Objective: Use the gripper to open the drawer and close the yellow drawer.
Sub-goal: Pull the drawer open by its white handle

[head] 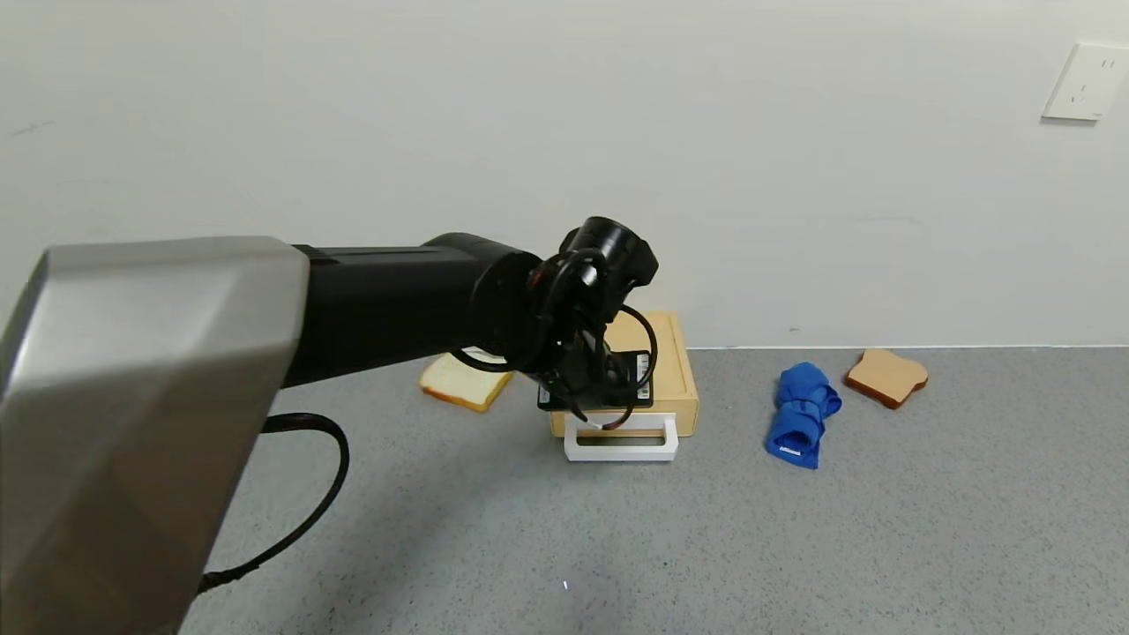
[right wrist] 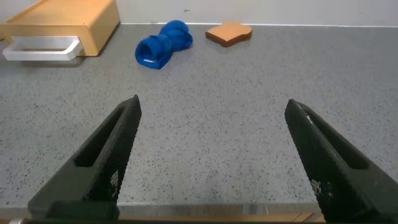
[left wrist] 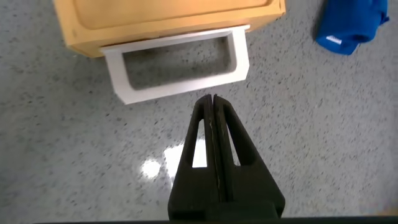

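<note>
Directly ahead of the left gripper [left wrist: 211, 102], fingers pressed together and empty, lies the drawer [left wrist: 168, 22] handle [left wrist: 177, 65], set crosswise; right gripper [right wrist: 211, 155] gapes wide, parked.

A plain white wall [head: 564, 106] fills the upper half of the head view. In the upper right corner of the frame a white wall socket [head: 1085, 81] is fixed to it. Below the wall a grey speckled surface [head: 794, 547] covers the lower half of the frame, and it meets the wall in a straight line. Near the bottom centre, a small bright spot of reflected light [head: 565, 584] shows on this surface.
</note>
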Robot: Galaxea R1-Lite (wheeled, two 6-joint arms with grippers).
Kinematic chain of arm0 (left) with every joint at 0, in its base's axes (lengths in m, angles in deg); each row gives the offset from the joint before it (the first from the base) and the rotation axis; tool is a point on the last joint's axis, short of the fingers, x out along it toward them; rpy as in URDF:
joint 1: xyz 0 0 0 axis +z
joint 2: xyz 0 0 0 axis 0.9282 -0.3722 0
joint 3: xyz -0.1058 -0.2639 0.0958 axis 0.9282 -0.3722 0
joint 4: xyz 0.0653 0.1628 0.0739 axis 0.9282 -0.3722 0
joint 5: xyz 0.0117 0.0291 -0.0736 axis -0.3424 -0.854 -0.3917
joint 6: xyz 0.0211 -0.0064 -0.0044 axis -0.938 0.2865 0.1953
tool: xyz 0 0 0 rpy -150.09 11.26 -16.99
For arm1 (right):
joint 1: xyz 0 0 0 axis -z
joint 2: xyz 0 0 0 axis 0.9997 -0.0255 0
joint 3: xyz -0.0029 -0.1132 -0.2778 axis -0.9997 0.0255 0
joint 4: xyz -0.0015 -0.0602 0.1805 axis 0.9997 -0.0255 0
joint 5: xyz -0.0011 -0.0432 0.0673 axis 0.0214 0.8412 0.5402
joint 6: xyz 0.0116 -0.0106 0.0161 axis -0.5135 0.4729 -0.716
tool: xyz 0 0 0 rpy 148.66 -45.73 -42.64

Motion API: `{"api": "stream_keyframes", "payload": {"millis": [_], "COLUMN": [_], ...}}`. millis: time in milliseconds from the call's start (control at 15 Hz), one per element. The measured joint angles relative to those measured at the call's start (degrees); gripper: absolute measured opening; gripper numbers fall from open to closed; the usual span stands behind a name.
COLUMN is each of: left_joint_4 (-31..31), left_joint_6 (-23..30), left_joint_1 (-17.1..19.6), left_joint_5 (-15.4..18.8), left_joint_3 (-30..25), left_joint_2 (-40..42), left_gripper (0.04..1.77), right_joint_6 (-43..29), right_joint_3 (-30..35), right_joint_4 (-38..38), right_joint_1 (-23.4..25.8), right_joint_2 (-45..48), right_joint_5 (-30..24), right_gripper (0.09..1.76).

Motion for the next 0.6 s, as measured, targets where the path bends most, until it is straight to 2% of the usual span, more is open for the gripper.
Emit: {"api": "stream_keyframes", "payload": {"millis": [400, 600], "left_joint_4": [6.73, 7.80], "left_joint_6": [3.91, 4.63], "left_joint_1": [0.26, 0.41], "left_joint_5": [-0.06, -0.06], "left_joint_3": [-0.09, -0.13], "left_joint_2": [-5.60, -7.30], "left_gripper": [0.11, 0.11], "right_joint_6": [0.00, -0.02], "right_joint_3": [0.00, 0.00], "right_joint_4": [0.00, 0.00], "right_joint_1": [0.00, 0.00], "right_joint_2": [0.00, 0.00], "right_joint_5": [0.00, 0.00], "right_gripper": [1.70, 1.70]}}
